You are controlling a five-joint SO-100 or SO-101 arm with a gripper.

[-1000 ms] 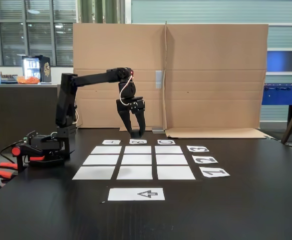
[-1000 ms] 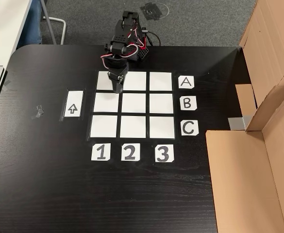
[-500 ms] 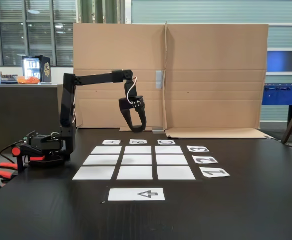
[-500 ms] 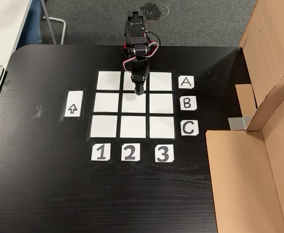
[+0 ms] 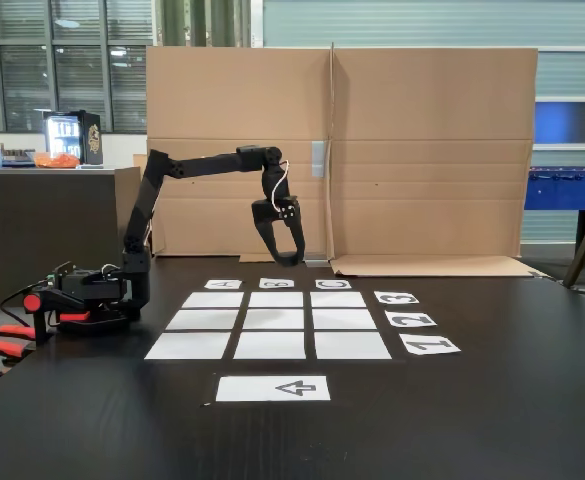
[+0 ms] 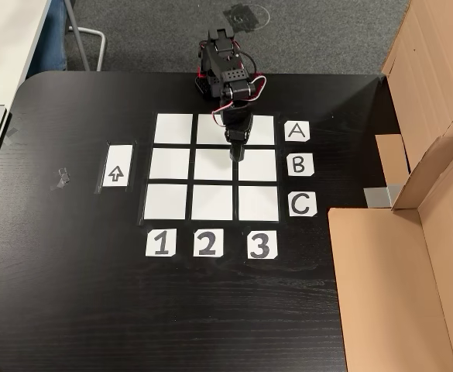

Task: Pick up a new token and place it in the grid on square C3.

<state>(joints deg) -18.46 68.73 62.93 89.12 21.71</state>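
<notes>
Black and matte, the surface (image 6: 71,310) carries the robot arm (image 5: 197,165), the paper grid (image 6: 211,167) and a folded cardboard screen (image 5: 422,150) that stands along its far edge in the side-on fixed view. The end effector (image 5: 288,257) hangs in the air above the grid, fingers pointing down; in the fixed view from above it (image 6: 235,152) sits over the seam between the middle and right-hand columns, around the B row. A small dark shape appears between the fingertips in the side-on view, but whether that is the token or just the fingers themselves cannot be told, and neither can the width of the jaws. No token lies on any of the nine white cells.

Square C3 (image 6: 258,203) is bare, at the lower right corner of the grid in the view from above, lining up with the "C" card (image 6: 302,204) to its right and the "3" card (image 6: 261,245) below it. It lies near the end effector, one row further from the arm's base (image 6: 222,66). To the left of the grid in that view lies a separate sheet printed with an arrow (image 6: 117,167).
</notes>
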